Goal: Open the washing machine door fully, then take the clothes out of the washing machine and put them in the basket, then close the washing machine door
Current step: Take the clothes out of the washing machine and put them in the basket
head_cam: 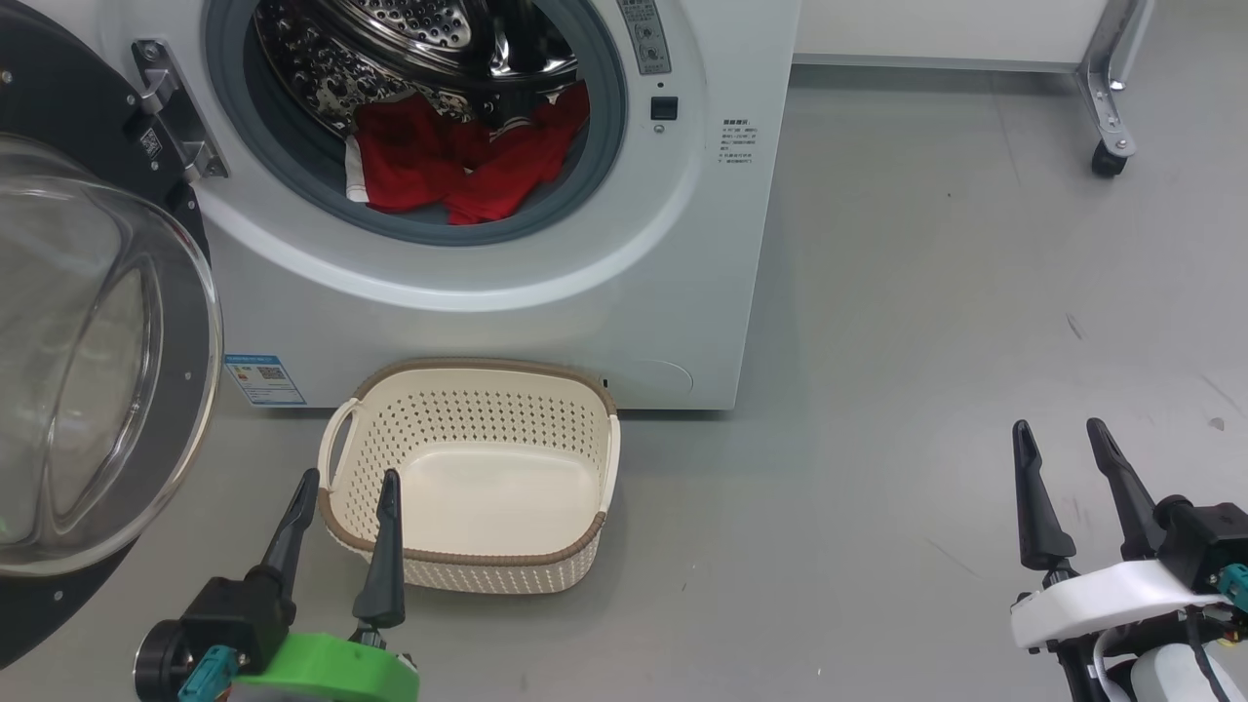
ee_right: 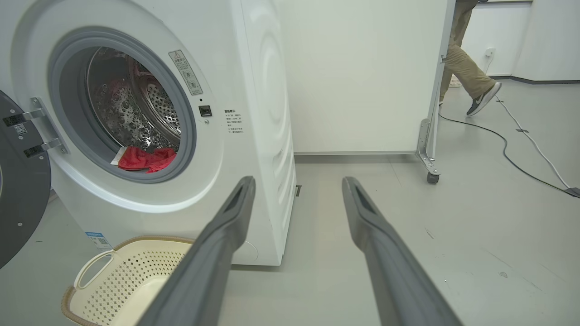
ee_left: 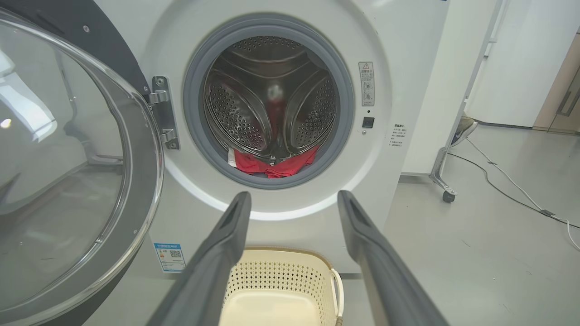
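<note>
The white washing machine stands with its black round door swung wide open to the left, glass bowl bulging outward. Red clothes lie at the front of the steel drum, also seen as the clothes and the clothes. The cream basket sits empty on the floor before the machine. My left gripper is open at the basket's near left corner, holding nothing. Far to the right, my right gripper hangs open over bare floor.
A white panel on a castor stands to the right of the machine. A person's leg and shoe are beyond it, with cables trailing across the grey floor. Open floor lies right of the basket.
</note>
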Robot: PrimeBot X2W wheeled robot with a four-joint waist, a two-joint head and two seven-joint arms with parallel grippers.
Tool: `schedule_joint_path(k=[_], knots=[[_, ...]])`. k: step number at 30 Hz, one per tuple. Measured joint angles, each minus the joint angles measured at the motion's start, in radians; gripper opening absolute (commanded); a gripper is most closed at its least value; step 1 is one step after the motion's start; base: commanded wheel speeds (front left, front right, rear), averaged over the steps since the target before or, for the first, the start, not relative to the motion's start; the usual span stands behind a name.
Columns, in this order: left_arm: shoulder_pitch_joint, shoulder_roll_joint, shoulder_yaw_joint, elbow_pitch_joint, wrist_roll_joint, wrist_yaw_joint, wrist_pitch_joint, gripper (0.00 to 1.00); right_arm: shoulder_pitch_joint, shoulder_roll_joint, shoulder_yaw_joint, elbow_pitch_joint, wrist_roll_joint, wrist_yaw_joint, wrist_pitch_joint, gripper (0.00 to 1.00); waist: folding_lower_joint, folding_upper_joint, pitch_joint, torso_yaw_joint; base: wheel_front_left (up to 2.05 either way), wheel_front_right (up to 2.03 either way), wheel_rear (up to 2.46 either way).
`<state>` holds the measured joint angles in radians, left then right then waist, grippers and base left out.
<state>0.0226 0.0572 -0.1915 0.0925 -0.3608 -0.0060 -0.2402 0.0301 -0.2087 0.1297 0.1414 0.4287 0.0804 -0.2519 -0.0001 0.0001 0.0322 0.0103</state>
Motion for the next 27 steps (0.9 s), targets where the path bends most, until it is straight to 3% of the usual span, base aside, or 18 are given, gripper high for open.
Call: schedule_joint_path(k=[27], knots=[[0.000,0.014,0.001,-0.003,0.036,0.002,-0.007,1.00,0.001,0.008,-0.001,0.011,-0.003,0.006,0.000,1.00,0.0000,0.0000,-0.010,0.008,0.90,-0.90,0.00]])
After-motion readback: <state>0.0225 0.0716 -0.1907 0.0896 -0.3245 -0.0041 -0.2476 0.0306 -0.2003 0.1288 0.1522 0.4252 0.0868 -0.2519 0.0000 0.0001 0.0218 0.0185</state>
